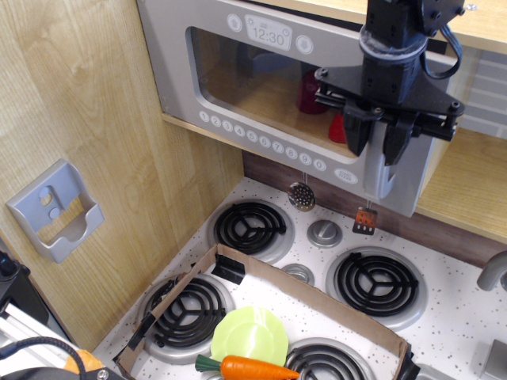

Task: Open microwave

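Note:
The toy microwave (238, 87) sits on a wooden shelf above the stove. Its wide grey door has a clear window, a 12:30 display (267, 36) and a row of round buttons. The door's right edge stands out a little from the body. The chunky vertical grey handle (383, 180) is at the door's right end. My black gripper (377, 146) comes down from above, and its two fingers are closed around the upper part of the handle. Red items (311, 91) show inside through the window.
A grey wall bracket (57, 210) is on the left wood panel. Below are the stove burners (250, 226), a cardboard box (317, 294) with a green plate (249, 336) and a carrot (253, 369), a hanging ladle (302, 195) and a spatula (364, 220). A faucet (493, 273) is at right.

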Action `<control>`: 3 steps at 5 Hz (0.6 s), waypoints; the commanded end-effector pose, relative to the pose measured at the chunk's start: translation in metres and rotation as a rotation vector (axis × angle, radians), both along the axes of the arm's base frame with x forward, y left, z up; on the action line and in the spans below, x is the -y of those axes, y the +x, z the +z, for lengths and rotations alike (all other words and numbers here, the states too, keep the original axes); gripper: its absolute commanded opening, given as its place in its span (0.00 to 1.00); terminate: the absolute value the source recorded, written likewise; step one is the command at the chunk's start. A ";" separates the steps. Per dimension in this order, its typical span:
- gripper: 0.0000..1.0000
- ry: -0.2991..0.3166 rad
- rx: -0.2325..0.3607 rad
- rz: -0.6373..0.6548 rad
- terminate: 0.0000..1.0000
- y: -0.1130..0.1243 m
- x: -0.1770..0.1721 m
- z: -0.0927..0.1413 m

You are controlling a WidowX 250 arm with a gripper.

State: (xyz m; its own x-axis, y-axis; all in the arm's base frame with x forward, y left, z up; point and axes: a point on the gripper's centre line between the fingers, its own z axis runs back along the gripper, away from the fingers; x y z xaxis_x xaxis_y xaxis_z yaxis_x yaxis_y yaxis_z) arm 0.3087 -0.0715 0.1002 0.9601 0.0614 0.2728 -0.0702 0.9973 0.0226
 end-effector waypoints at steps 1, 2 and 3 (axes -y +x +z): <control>0.00 -0.031 0.032 0.164 0.00 -0.043 0.006 0.004; 1.00 -0.023 0.050 0.309 0.00 -0.069 0.018 0.002; 1.00 -0.067 0.059 0.433 0.00 -0.084 0.050 -0.007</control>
State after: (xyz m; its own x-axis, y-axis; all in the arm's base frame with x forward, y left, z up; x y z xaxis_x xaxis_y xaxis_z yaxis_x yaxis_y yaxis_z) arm 0.2212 -0.1154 0.0888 0.8265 0.4773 0.2983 -0.4877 0.8719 -0.0439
